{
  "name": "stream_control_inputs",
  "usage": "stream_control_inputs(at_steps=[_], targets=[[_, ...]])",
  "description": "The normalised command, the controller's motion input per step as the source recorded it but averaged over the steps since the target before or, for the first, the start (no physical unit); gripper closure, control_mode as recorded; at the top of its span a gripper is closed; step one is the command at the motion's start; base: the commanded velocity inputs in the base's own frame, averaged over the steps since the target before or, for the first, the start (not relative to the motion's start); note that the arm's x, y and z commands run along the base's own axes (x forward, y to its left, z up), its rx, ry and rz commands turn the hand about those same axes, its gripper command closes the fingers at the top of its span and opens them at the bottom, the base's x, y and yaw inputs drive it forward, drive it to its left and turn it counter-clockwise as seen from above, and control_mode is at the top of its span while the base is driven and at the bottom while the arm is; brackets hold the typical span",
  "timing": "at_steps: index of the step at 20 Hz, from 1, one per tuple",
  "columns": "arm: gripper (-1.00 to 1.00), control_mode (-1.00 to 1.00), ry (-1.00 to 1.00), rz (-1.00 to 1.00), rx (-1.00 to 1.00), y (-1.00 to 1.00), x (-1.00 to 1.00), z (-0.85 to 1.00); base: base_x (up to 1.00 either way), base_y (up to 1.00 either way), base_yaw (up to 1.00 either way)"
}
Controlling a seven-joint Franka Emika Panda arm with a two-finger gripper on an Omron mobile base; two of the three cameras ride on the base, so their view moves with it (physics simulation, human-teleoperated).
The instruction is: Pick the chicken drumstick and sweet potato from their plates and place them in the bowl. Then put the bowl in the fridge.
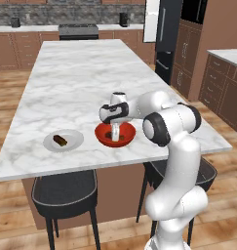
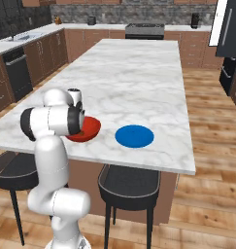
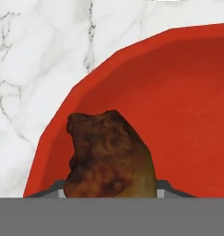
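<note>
Browned, mottled skin marks the chicken drumstick (image 3: pixel 111 154) at the very foot of the hand view, between the fingers, its long axis running away from the camera toward the bowl floor. The gripper (image 1: pixel 114 134) appears clamped on it, the fingertips showing on either side of the meat.

Directly beneath lies the bowl (image 3: pixel 178 115), red-orange and glossy; the drumstick hangs over its inner wall on the near-rim side, not over the marble. In the left base view the hand points straight down into the bowl at the island's front edge. Judgement: release is the step in hand, and a small drop clears the rim.

Beside the bowl, on the robot's left, sits the pale plate (image 1: pixel 63 140) carrying a dark oblong item, presumably the sweet potato (image 1: pixel 60 140), lying slantwise. On the right, the blue plate (image 2: pixel 134 136) is bare. The next reach therefore goes leftward.

Well beyond, past the island's far right corner, stands the fridge (image 1: pixel 167 39).
</note>
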Motion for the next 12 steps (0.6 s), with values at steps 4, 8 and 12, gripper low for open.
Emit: stream_control_inputs(at_steps=[4, 8, 12], targets=[[-1.00, -1.00, 0.09, 0.07, 0.00, 0.05, 0.01, -0.06, 0.00, 0.00, 0.00], [-1.00, -1.00, 0.10, 0.04, 0.00, 0.03, 0.00, 0.02, 0.00, 0.00, 0.00], [-1.00, -1.00, 0.06, 0.03, 0.00, 0.01, 0.00, 0.34, 0.00, 0.00, 0.00]])
